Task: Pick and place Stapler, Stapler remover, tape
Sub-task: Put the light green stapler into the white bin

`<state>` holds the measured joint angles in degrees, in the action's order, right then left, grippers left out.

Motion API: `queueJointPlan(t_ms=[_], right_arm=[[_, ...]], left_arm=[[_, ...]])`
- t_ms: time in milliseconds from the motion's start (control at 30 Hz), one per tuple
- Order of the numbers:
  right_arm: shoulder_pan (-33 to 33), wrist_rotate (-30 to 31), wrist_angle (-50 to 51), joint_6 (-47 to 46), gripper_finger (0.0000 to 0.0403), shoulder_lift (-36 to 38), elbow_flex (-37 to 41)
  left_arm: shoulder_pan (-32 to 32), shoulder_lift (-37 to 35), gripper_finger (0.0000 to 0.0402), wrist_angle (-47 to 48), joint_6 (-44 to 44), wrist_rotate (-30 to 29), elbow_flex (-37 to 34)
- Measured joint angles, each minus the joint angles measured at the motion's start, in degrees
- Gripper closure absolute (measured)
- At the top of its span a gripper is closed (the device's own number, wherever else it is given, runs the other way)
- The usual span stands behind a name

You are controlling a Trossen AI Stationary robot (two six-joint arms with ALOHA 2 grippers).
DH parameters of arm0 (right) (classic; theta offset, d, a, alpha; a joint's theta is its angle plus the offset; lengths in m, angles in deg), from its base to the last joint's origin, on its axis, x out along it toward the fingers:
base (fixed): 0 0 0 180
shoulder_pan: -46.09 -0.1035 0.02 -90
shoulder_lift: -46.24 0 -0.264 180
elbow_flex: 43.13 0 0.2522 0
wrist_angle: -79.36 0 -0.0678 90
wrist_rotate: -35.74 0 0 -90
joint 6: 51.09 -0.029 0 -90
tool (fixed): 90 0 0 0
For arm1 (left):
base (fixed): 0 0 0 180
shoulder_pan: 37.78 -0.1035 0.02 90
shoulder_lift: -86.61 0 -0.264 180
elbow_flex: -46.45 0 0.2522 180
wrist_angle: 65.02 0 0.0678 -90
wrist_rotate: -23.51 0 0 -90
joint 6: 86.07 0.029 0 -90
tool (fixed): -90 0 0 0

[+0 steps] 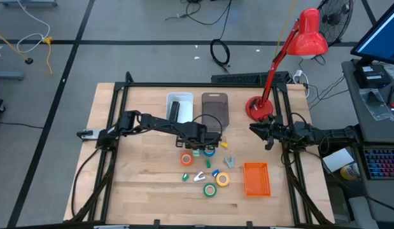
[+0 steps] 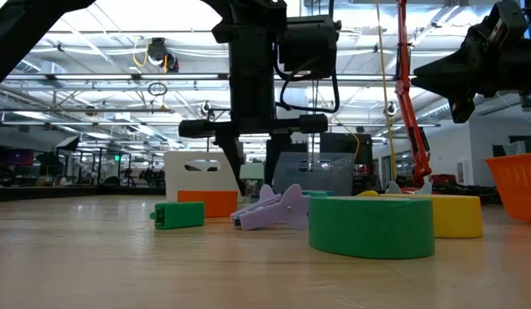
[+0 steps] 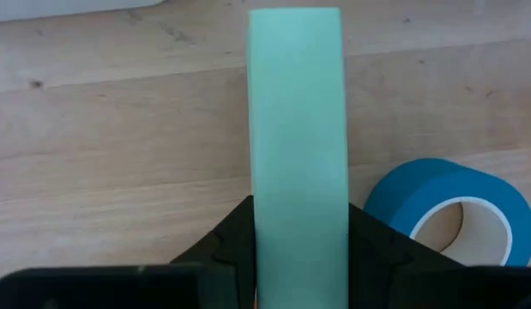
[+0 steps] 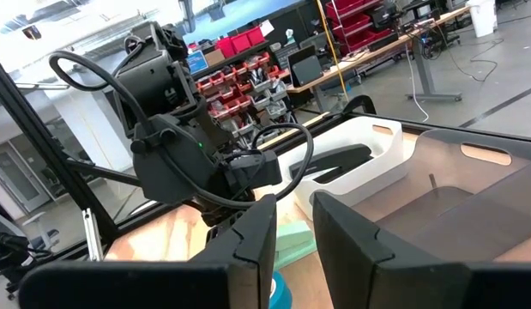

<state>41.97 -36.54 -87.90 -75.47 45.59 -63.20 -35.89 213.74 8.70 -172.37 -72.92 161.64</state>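
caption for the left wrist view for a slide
Left gripper around a pale green block, blue tape roll beside it.

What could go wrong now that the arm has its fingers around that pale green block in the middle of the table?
1. The left gripper seems to hold the mint-green block at one end only, so the block might tilt or slip when lifted.
2. The blue tape roll lies close beside the block and could get nudged.
The right gripper waits open over the table's right side, so a clash between the arms looks unlikely.
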Motion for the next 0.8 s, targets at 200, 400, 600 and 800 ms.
queueJointPlan(t_ms=[200,400,600,800], right_arm=[[0.0,0.0,0.0,0.0,0.033,0.0,0.0],[0.0,0.0,0.0,0.0,0.033,0.0,0.0],[0.0,0.0,0.0,0.0,0.033,0.0,0.0],[0.0,0.0,0.0,0.0,0.033,0.0,0.0]], left_arm=[[0.0,0.0,0.0283,0.0,-0.3,0.0,0.0],[0.0,0.0,0.0276,0.0,-0.8,-0.7,0.0],[0.0,-0.5,0.0281,-0.1,-0.8,-1.1,0.0],[0.0,-2.9,0.0281,0.0,-0.7,-1.1,0.0]])
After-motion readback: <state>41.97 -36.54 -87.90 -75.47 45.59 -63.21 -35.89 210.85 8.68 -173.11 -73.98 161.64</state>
